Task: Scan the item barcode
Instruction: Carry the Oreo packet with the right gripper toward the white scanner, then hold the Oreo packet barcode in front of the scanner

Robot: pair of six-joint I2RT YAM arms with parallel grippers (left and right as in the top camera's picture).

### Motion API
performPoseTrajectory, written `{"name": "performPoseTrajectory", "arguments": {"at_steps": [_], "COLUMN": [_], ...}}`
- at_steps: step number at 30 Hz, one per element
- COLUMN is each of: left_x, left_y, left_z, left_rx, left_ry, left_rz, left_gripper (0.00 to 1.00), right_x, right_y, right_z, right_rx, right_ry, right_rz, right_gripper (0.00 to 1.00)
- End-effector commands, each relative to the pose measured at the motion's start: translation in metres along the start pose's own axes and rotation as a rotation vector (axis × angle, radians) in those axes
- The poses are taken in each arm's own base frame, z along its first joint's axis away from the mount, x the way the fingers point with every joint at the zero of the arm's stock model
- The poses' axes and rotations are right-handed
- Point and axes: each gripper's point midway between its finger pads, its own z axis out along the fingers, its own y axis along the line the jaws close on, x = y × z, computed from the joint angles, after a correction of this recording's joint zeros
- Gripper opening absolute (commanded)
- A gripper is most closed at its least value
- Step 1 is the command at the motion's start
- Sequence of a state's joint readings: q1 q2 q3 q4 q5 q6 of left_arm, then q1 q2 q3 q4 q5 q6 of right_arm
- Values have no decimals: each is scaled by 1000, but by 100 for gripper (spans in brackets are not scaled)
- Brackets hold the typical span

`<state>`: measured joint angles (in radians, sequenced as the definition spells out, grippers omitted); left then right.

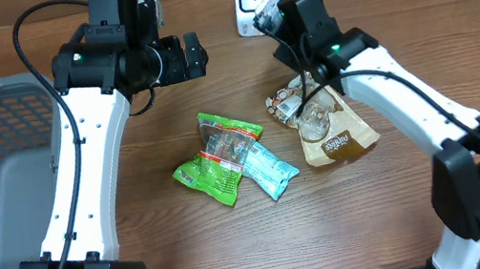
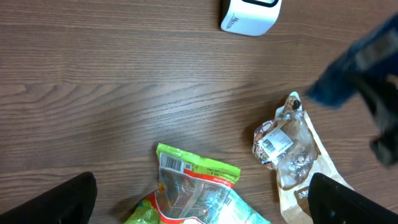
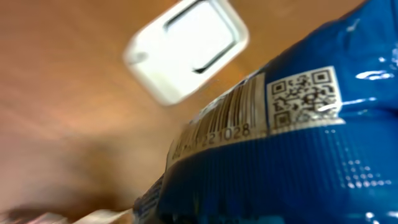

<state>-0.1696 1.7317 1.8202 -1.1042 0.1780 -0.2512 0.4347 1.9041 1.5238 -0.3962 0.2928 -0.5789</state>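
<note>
Presents blue packet, clamped in right jaws, with barcode near white scanner for reading; parks left jaws wide apart above counter, probably for clearance.

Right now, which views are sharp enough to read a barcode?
Right wrist: blue packet close and sharp, its barcode clear, white scanner behind blurred. Left wrist: label on green packet crisp; the blue packet at right is blurred. Overhead: sharp, evenly lit.

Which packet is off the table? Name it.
The blue packet, shut in the right gripper beside the white scanner; the green packet, teal packet and brown pouch all lie on the table.
</note>
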Motion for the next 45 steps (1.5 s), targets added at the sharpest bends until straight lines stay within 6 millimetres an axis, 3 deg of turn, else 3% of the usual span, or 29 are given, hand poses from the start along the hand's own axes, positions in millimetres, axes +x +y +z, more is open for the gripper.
{"name": "performPoseTrajectory", "arguments": {"at_steps": [1,8,18,24,29,45], "left_x": [-5,-5,-5,-5,-5,-5], "left_y": [-1,-1,-1,-1,-1,-1], "left_z": [-6,-6,-6,-6,-6,-6], "left_rx": [-4,-4,-4,-4,-4,-4], "left_ry": [-22,-22,-22,-22,-22,-22], "left_rz": [31,31,31,31,31,31], "left_gripper": [100,100,100,100,100,100], "right_x": [-12,-35,-48,-44,-39,-27], "right_y": [-44,-51,-70,-63,-66,-46], "right_z": [-1,42,74,97,105,129], "right_rx": [237,394,637,629,615,542], "right_ry": [7,-60,-165,-212,-224,-232], "right_rz": [-83,-390,-496,-682,-701,-745], "right_gripper": [4,4,4,4,4,4]}}
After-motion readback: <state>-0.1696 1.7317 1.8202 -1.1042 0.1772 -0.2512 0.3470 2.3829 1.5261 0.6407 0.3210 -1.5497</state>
